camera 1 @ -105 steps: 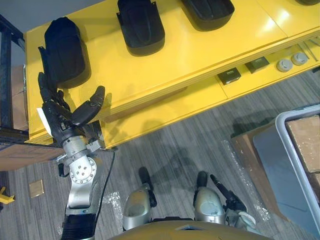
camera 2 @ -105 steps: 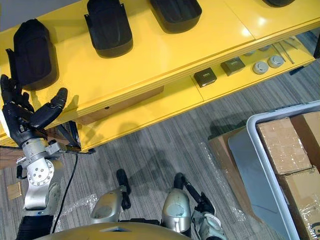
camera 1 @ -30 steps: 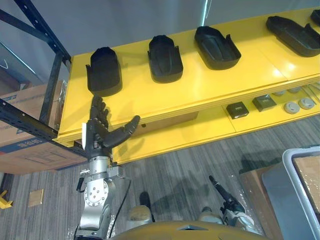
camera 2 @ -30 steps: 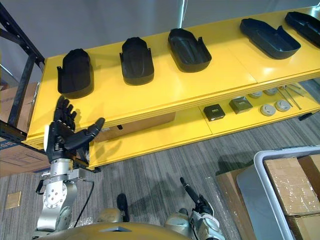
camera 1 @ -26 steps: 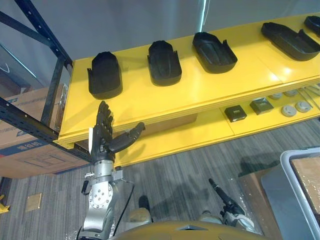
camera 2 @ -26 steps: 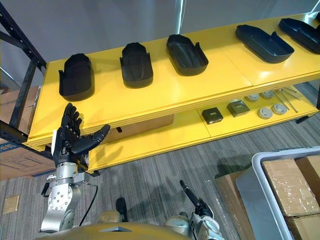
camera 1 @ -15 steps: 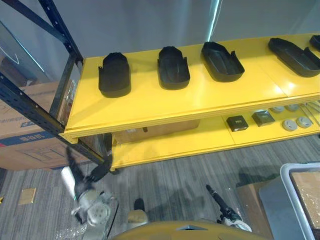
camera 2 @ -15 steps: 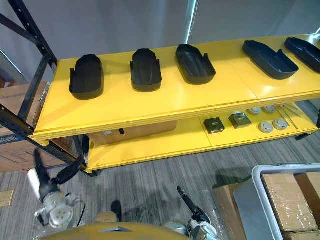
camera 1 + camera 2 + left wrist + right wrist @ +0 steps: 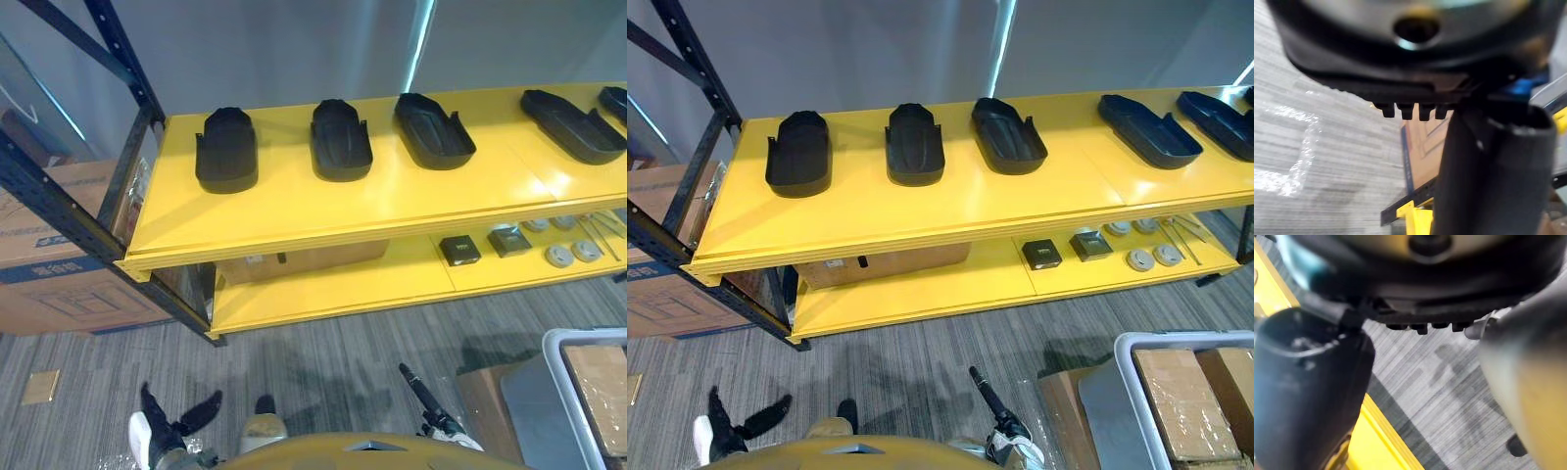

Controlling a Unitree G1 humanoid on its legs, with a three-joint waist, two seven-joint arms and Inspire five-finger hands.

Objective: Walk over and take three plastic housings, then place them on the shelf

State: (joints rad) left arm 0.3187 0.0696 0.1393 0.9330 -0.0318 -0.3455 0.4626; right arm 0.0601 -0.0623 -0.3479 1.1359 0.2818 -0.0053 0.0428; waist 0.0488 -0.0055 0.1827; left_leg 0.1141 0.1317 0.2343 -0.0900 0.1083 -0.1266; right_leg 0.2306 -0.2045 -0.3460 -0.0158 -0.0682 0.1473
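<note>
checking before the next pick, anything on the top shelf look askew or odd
Mildly. The third housing seems turned at an angle, not square like the first housing and second housing beside it on the yellow shelf. Nothing looks spilled or damaged.

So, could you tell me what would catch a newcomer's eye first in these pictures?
The bright yellow shelf across the upper half, with a row of black plastic housings lying on its top level. Below them, small parts sit on the lower level, and the left hand hangs open low over the grey floor.
</note>
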